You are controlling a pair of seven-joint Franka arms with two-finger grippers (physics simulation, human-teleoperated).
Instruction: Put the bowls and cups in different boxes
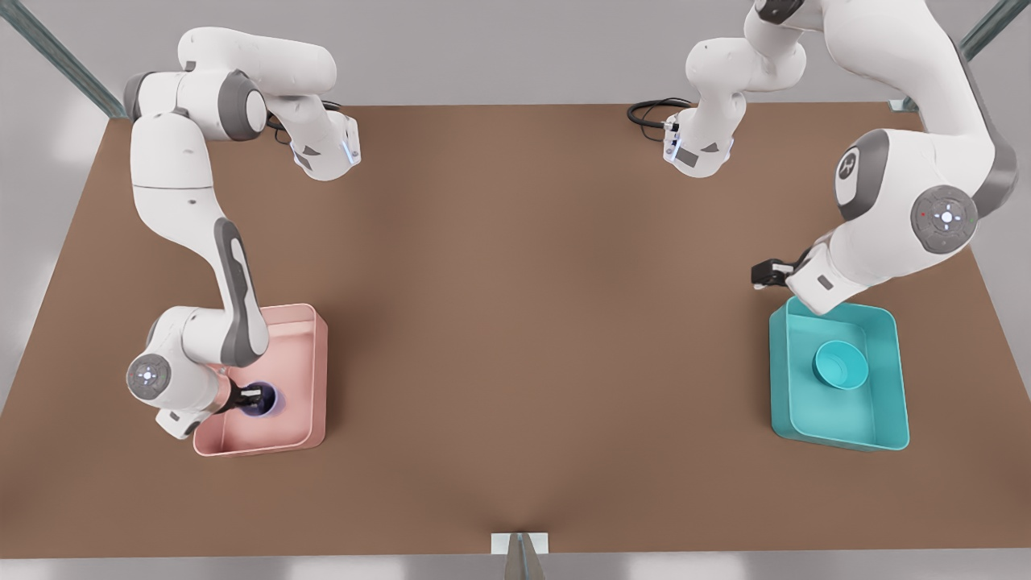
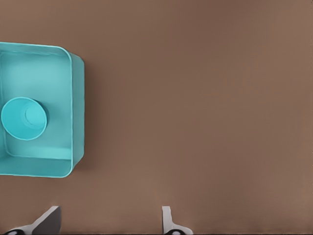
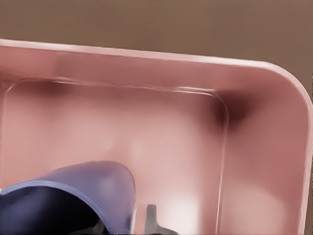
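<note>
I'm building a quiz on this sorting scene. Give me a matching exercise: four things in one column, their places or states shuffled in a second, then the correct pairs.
Things:
1. teal bowl
2. lavender cup
3. left gripper
4. right gripper

Places or states:
A. inside the pink box
B. open, above the table beside the teal box
C. lying in the teal box
D. partly open astride the cup's rim, down in the pink box

Pairs: 1-C, 2-A, 3-B, 4-D
</note>
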